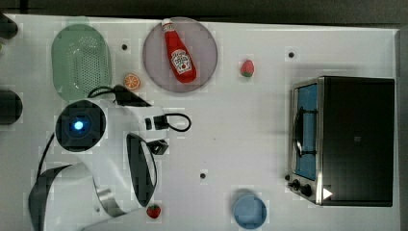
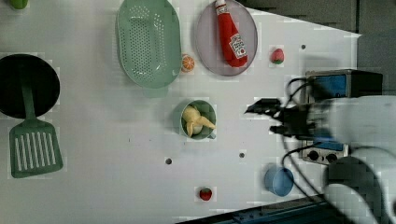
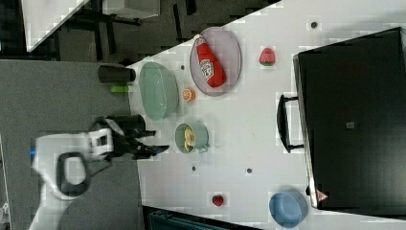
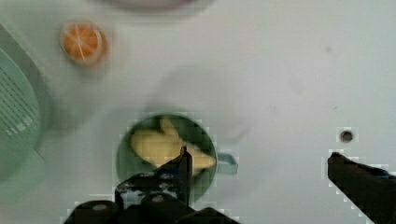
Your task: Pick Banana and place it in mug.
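Pincer (image 4: pixel 259 161) spread wide above banana (image 4: pixel 159 147) lying in mug (image 4: pixel 127 161).

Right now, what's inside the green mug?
The banana lies inside the mug, pale yellow pieces filling it. The mug's bottom beneath them is covered.

One white tabletop (image 2: pixel 116 186).
One dark teal-green round mug (image 2: pixel 200 120), at centre, holding one pale cream-yellow toy banana (image 2: pixel 195 120).
One pale green perforated colander (image 2: pixel 148 42), beside the mug.
One grey round plate (image 2: pixel 205 37), beyond the mug, carrying one red ketchup bottle (image 2: pixel 231 35).
One round orange slice (image 2: pixel 187 63), between colander and plate.
Two small red toy strawberries: one (image 2: pixel 277 56) past the plate, one (image 2: pixel 205 193) on the mug's opposite side.
One blue round cup (image 2: pixel 279 180).
One black and silver toaster oven (image 1: pixel 344 139).
One green slotted spatula (image 2: pixel 33 142).
One black round pan (image 2: pixel 28 84).
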Available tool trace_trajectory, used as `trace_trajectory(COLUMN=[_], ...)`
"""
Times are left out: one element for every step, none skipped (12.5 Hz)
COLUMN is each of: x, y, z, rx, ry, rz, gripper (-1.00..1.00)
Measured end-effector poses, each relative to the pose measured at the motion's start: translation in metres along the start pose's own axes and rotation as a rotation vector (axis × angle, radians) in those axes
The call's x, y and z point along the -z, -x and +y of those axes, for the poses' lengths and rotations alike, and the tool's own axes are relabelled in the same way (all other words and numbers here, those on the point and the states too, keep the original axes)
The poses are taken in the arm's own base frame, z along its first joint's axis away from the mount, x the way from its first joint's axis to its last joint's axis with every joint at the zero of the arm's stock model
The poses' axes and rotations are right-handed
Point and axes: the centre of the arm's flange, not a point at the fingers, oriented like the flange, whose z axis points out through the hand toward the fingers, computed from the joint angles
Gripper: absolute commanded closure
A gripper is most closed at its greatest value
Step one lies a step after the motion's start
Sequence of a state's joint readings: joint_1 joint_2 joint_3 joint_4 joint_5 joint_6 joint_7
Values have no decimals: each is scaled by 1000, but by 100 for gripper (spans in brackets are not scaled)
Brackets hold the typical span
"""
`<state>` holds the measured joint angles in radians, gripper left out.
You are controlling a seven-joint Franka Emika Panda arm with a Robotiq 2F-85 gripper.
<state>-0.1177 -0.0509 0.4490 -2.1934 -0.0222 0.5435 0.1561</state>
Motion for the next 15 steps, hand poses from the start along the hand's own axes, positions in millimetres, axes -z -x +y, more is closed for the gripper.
trace_trajectory(x=[46, 71, 95, 120, 138, 154, 167, 178, 185, 186, 185, 184, 182, 179, 174], y=[-20, -32, -44, -57, -68, -81, -97, -109, -119, -127, -131, -132, -132, -130, -126], z=[4, 12, 29, 55, 79, 109, 139, 170, 198, 220, 229, 229, 225, 219, 212], rx=[-40, -67, -105, -159, -212, -273, -337, -400, -450, -488, -509, -510, -497, -473, -459], ry=[-40, -52, -40, -11, -23, -23, -34, -43, -46, -49, -55, -56, -47, -28, -19], rz=[47, 64, 67, 43, 41, 25, 11, -12, -22, -25, -37, -42, -36, -34, -48], gripper=[-100, -100, -100, -100, -100, -100, -100, -100, -100, -100, -100, -100, -100, -100, -100])
